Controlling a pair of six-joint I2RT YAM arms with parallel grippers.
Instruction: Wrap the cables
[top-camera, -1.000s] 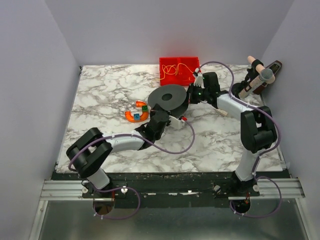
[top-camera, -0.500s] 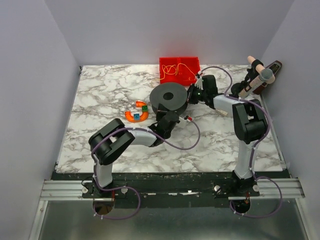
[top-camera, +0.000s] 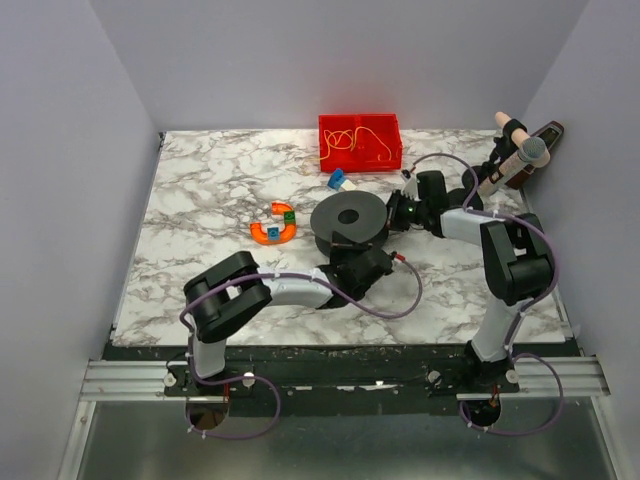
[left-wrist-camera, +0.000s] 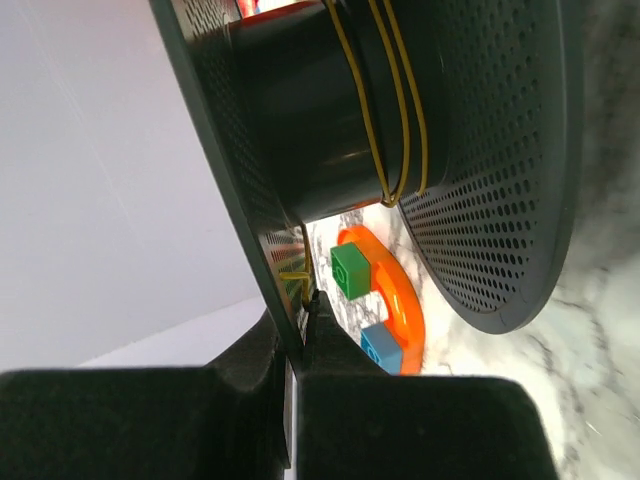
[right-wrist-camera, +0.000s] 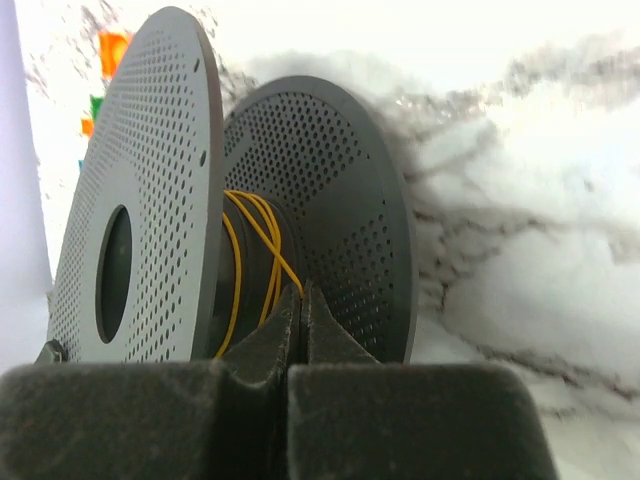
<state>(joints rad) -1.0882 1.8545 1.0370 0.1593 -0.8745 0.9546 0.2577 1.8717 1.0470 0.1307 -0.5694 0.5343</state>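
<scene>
A dark grey perforated spool (top-camera: 348, 220) lies flat mid-table. Thin yellow cable (left-wrist-camera: 392, 120) circles its core in a few turns. My left gripper (left-wrist-camera: 302, 312) is shut on the rim of the spool's flange; from above it (top-camera: 352, 256) sits at the spool's near edge. At the spool's right side, my right gripper (top-camera: 393, 213) is shut on a yellow cable strand (right-wrist-camera: 262, 235) that runs off the core into its fingertips (right-wrist-camera: 301, 292). More loose yellow cables (top-camera: 352, 138) lie in the red tray (top-camera: 392, 128).
An orange horseshoe piece with green and blue blocks (top-camera: 273, 226) lies left of the spool. A small blue-and-white piece (top-camera: 337, 181) rests between tray and spool. A microphone and other tools (top-camera: 515, 153) stand at the back right. Purple arm cables (top-camera: 400, 300) loop over the near table.
Both grippers and the spool have shifted right and toward the near edge. The small blue-and-white piece behind the spool has come into view. Both jaws stayed shut.
</scene>
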